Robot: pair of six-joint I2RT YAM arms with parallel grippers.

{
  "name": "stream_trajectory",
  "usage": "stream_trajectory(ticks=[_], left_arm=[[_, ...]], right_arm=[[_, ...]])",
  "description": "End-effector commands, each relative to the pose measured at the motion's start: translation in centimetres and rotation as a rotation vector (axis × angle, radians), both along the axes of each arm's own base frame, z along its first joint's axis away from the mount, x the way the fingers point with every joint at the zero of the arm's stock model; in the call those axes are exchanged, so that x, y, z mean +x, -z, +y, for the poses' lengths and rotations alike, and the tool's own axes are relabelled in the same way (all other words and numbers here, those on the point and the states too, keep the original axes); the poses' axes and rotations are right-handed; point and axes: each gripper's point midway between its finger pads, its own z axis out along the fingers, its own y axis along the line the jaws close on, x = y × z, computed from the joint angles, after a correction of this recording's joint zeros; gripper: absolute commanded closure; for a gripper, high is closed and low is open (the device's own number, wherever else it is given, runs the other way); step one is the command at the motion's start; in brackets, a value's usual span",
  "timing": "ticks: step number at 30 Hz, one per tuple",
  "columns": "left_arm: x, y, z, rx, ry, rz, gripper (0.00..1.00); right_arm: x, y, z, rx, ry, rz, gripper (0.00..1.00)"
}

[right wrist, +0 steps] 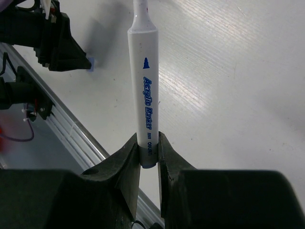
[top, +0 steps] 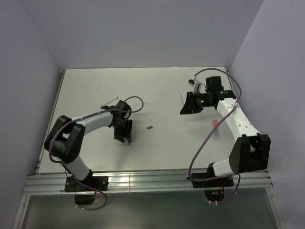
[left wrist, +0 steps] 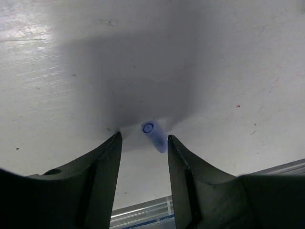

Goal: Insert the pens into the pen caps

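Right gripper [right wrist: 148,143] is clamped on the white pen [right wrist: 144,81] by its tail. Left gripper [left wrist: 144,138] stands part open astride the blue cap [left wrist: 154,135] lying on the table [left wrist: 238,71]; I'd centre it and squeeze gently, leaving its mouth clear.

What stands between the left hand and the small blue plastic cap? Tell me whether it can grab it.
Probably yes. The small blue plastic cap lies on the white table between the left hand's open fingers, nothing blocking.
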Motion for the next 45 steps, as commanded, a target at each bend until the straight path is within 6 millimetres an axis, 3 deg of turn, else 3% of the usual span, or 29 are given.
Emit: stream_trajectory(ticks=[1, 8, 14, 25, 33, 43, 45], left_arm=[[0.2, 0.2, -1.1, -0.003, 0.026, -0.012, 0.52], [-0.2, 0.4, -2.5, 0.045, 0.091, -0.039, 0.62], [0.4, 1.7, -2.0, 0.116, 0.106, -0.037, 0.71], [1.6, 2.8, -1.2, 0.275, 0.162, -0.108, 0.7], [1.2, 2.8, -2.5, 0.327, 0.208, -0.147, 0.64], [1.4, 3.5, -2.0, 0.365, 0.214, -0.145, 0.7], [1.3, 3.6, -2.0, 0.36, 0.215, -0.147, 0.8]], right_arm=[[0.0, 0.0, -0.1, 0.013, -0.012, -0.003, 1.0], [-0.1, 0.1, -0.2, 0.018, -0.014, 0.001, 1.0], [-0.2, 0.4, -0.4, 0.017, -0.013, 0.007, 1.0], [-0.6, 0.7, -0.5, 0.014, -0.015, 0.014, 1.0], [-0.8, 0.7, -0.4, 0.019, -0.012, 0.023, 1.0], [-1.0, 0.9, -0.5, 0.013, -0.014, 0.023, 1.0], [-1.1, 1.0, -0.5, 0.014, -0.016, 0.027, 1.0]])
